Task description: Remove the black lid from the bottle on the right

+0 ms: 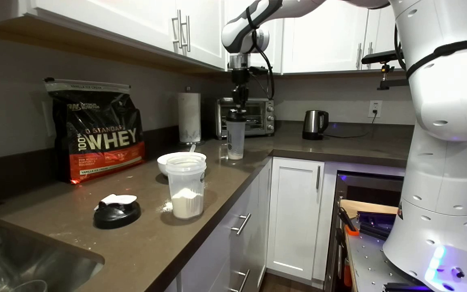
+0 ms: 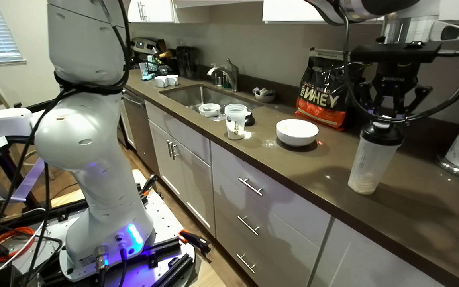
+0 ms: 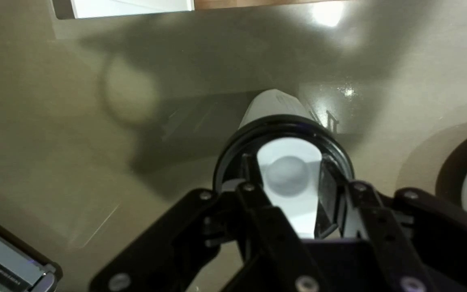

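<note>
The slim clear bottle stands upright on the counter with a little powder at its bottom. It shows in an exterior view and below the lid in the wrist view. The black lid sits on top of it, also seen in an exterior view. In the wrist view the lid carries a white tab. My gripper is straight above the lid, its fingers against both sides of the tab. It points down in both exterior views.
A paper-towel roll and toaster oven stand close behind the bottle. A white bowl, a tub of powder, a wider black disc and a whey bag are along the counter. The counter's front edge is near.
</note>
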### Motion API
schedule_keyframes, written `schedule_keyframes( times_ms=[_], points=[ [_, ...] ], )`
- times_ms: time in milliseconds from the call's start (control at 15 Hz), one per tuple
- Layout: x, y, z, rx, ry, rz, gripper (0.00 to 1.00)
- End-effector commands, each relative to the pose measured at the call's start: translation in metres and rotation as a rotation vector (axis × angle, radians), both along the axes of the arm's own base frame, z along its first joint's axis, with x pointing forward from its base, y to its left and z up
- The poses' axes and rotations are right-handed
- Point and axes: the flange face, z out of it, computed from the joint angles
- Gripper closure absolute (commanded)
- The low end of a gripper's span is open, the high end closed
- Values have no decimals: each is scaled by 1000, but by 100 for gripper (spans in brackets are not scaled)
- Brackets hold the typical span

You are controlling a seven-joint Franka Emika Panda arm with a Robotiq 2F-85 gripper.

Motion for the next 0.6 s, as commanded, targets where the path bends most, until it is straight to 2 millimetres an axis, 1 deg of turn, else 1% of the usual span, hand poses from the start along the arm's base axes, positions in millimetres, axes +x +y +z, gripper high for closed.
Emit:
schedule_keyframes(
  times_ms=[0, 533],
  points=[
    [-3, -6, 4, 14, -2, 19, 87],
    [-7, -7, 12, 5, -1, 18, 88]
  ],
)
